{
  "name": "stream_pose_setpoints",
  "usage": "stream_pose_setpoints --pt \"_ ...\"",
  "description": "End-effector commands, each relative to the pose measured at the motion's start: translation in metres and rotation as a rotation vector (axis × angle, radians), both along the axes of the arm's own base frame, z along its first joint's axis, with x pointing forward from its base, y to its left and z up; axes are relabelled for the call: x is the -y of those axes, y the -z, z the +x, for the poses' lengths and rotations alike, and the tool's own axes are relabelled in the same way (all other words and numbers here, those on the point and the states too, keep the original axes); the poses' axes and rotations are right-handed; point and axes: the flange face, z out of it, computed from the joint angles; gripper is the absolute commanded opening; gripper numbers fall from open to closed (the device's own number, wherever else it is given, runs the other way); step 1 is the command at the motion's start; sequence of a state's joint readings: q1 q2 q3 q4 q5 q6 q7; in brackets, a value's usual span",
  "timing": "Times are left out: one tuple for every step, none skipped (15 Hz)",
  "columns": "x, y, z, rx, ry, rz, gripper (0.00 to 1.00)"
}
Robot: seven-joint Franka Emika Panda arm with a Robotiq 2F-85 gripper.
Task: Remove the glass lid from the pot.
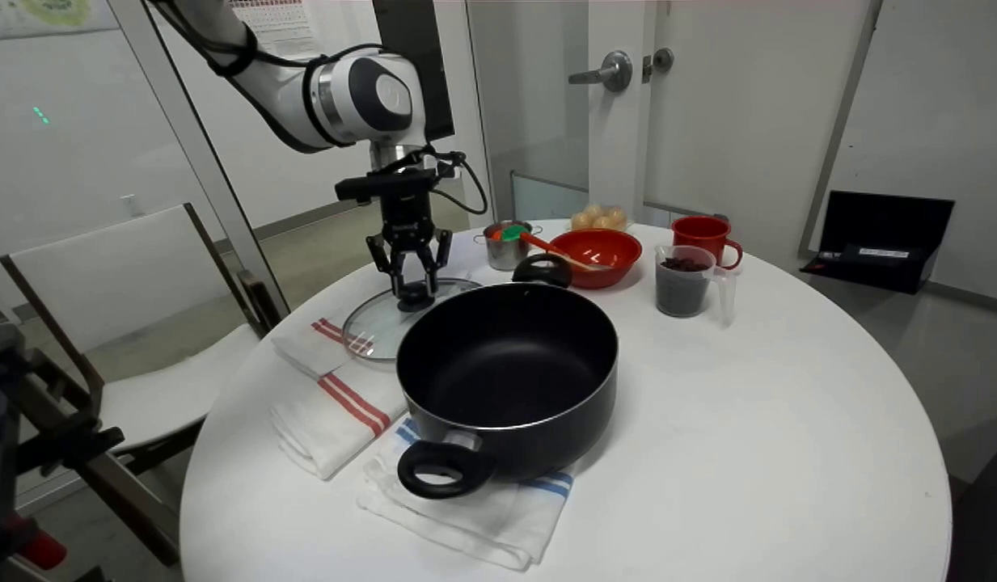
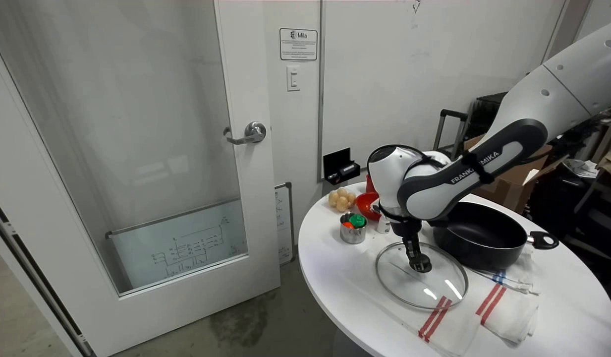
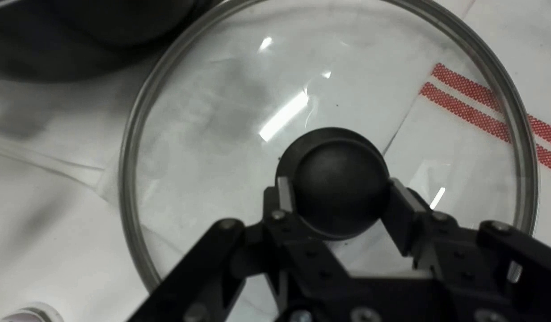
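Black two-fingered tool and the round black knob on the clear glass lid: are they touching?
Touching. In the wrist view, the tool has a finger against each side of the knob.

In an exterior view: wall sign [image 2: 298, 44], above and right of the door handle [image 2: 253, 133], reads "Mila"; lines under it too small. Robot arm [image 2: 513, 136], well right of the door handle: "FRANK…MIKA", middle letters under a black strap [image 2: 477, 167]. Small whiteboard [image 2: 181, 250], below the door handle: handwriting, illegible. Also in an exterior view: printed sheet [image 1: 276, 28], upper left of the door handle, unreadable; open black case [image 1: 886, 218], lower right of it, white label [image 1: 884, 253], unreadable.
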State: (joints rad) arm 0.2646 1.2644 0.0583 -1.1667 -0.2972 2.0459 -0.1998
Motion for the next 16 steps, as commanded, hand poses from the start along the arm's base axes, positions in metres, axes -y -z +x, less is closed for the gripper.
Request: stream_pose_setpoints --pt "-0.002 -0.005 0.008 0.001 0.02 0.021 0.25" --pt "-0.002 -0.007 0.008 0.001 0.022 0.026 0.25" --pt "-0.002 -0.008 0.008 0.001 0.023 0.03 0.25" --pt "-0.002 -0.009 0.008 0.003 0.025 0.033 0.25" --pt "-0.002 -0.009 0.008 0.001 0.026 0.034 0.25" --pt "-0.002 -0.01 0.008 0.001 0.028 0.034 0.25" --pt "-0.002 -0.01 0.008 -0.001 0.031 0.034 0.75" --pt "-0.002 -0.01 0.008 -0.001 0.031 0.034 0.76" --pt "-0.002 -0.011 0.008 0.001 0.032 0.033 0.83" --pt "-0.001 -0.014 0.008 0.005 0.034 0.034 0.89" --pt "-0.001 -0.016 0.009 0.01 0.033 0.033 0.95" --pt "0.0 -0.019 0.009 0.014 0.035 0.033 0.99" --pt "0.0 -0.021 0.01 0.018 0.036 0.033 1.0" --pt "0.0 -0.025 0.01 0.022 0.036 0.034 1.0" --pt "0.0 -0.027 0.011 0.025 0.035 0.036 1.0" --pt "0.0 -0.03 0.011 0.029 0.032 0.038 1.0"
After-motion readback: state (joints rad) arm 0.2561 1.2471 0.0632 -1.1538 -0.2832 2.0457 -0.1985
